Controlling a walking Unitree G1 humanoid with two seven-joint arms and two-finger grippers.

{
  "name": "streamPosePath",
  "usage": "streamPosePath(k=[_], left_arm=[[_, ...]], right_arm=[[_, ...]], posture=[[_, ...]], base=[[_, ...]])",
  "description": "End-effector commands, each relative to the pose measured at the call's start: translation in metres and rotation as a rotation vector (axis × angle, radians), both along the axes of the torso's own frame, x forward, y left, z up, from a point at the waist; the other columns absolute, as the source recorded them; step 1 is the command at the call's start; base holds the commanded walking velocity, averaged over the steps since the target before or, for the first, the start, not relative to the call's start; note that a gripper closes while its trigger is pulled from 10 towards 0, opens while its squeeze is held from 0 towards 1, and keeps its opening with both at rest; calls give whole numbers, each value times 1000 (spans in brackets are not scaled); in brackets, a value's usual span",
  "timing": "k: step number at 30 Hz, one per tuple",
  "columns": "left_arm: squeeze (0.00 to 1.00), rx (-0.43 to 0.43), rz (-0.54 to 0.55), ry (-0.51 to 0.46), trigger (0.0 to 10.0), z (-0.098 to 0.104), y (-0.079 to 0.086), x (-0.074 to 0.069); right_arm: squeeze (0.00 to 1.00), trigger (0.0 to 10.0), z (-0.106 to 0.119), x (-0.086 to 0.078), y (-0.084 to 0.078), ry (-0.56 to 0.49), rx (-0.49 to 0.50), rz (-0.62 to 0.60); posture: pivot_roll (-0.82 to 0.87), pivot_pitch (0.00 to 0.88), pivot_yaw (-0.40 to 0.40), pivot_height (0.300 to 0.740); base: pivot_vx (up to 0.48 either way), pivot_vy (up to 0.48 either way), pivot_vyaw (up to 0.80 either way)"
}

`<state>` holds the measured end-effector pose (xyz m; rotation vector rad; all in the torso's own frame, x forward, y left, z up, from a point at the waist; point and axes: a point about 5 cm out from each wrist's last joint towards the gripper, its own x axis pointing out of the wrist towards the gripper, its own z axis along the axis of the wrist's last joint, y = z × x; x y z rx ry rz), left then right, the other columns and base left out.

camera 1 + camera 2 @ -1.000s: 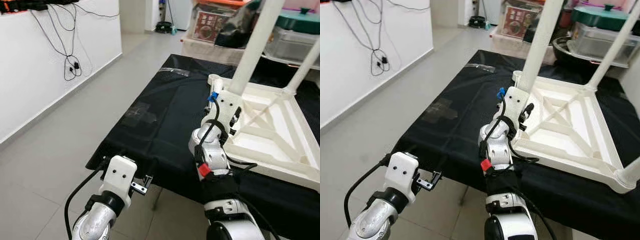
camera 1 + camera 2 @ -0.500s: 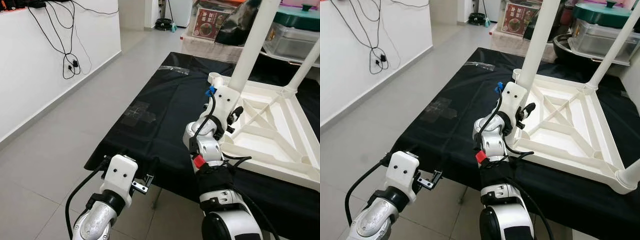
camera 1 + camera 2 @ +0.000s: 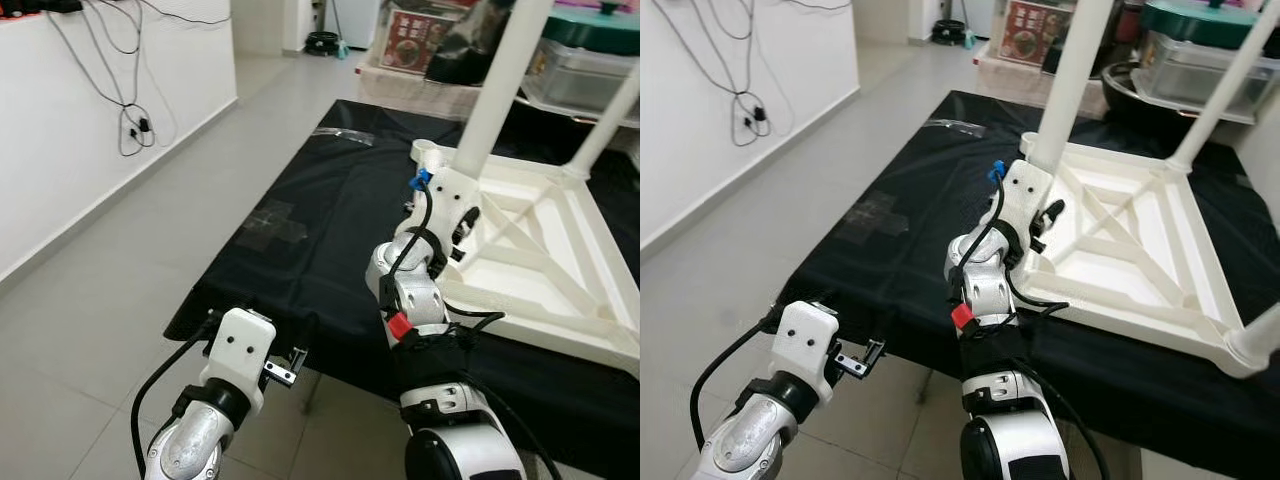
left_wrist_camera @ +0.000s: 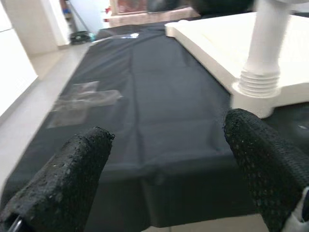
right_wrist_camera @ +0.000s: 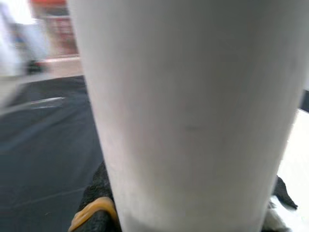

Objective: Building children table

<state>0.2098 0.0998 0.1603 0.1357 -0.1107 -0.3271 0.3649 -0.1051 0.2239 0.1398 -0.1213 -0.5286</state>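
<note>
Children's table (image 3: 545,262), white plastic, lies upside down on a black cloth (image 3: 330,220) that covers a low surface, its ribbed underside facing up and its legs pointing upward. The near-left leg (image 3: 492,90) rises from a corner socket, and a second leg (image 3: 608,125) stands at the far corner. In the right eye view a third leg (image 3: 1258,340) stands at the near-right corner.

The right gripper (image 3: 462,222) reaches to the base of the near-left leg, its black fingers set around the white tube; the right wrist view has the leg (image 5: 193,111) pressed close between the dark pads (image 5: 99,193), so the fingers are closed on it. The left gripper (image 3: 290,365) hangs low, off the near edge of the cloth and above the grey floor (image 3: 110,280). Its wrist view has the two black fingers (image 4: 63,179) spread wide with nothing between them, looking along the cloth toward a ridged leg base (image 4: 260,82) on the table's corner.

A patch of clear tape (image 3: 272,217) sits on the cloth. Black cables (image 3: 135,110) hang down a white wall (image 3: 70,150) on the left. Behind the table stand a red printed box (image 3: 408,50), its writing too blurred to read, and a clear tub with a green lid (image 3: 585,60).
</note>
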Motion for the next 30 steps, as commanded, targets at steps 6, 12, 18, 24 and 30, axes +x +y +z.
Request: streamPosePath(k=[6,12,18,24,30], left_arm=[[0,23,-7,11,10000,-3,0,0],[0,26,-9,7,10000,-2,0,0],[0,31,-1,3,10000,-2,2,1],[0,32,1,2,10000,-1,3,0],[0,36,5,-5,10000,1,5,0]], right_arm=[[0,0,12,3,8,-140,37,417],[0,0,-10,7,8,-31,-13,680],[0,0,-14,8,8,-6,-68,834],[0,0,-18,0,22,-9,-58,1095],[0,0,-29,-18,33,3,-41,1450]], posture=[[130,80,-55,740],[131,75,-53,740],[134,73,-52,740],[138,73,-53,740],[146,82,-60,740]], base=[[0,0,0],[0,0,0],[0,0,0],[0,0,0],[0,0,0]])
